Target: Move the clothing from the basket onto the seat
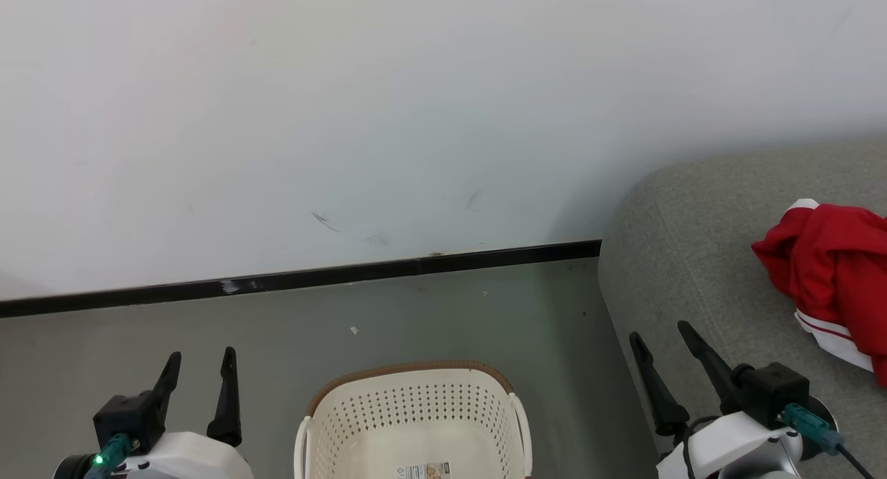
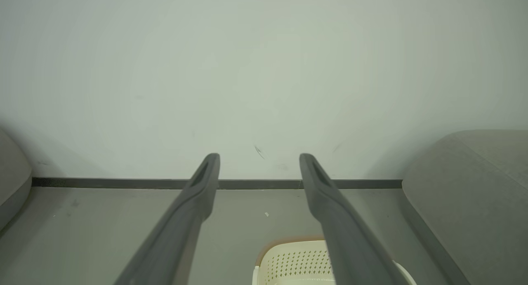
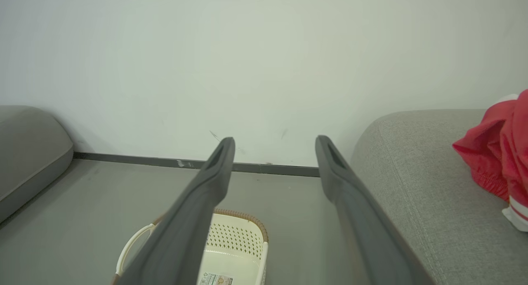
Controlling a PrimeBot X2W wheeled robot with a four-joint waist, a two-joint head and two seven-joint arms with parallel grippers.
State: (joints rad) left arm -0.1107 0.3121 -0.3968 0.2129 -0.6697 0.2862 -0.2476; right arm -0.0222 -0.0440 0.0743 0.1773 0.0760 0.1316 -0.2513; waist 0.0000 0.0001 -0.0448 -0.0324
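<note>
The cream basket (image 1: 416,410) stands on the floor at the bottom middle of the head view, its label sticker (image 1: 424,471) bare on the bottom. Red and white clothing (image 1: 835,278) lies crumpled on the grey seat (image 1: 693,257) at the right. My left gripper (image 1: 201,364) is open at the lower left, left of the basket. My right gripper (image 1: 662,337) is open at the lower right, over the seat's left edge. The basket (image 2: 295,262) shows between the left fingers; the basket (image 3: 235,252), seat (image 3: 412,186) and clothing (image 3: 495,153) show past the right fingers.
A white wall (image 1: 346,118) with a black baseboard (image 1: 298,279) runs behind the grey floor (image 1: 450,312). Another grey cushion (image 3: 29,149) sits at the far left of the right wrist view.
</note>
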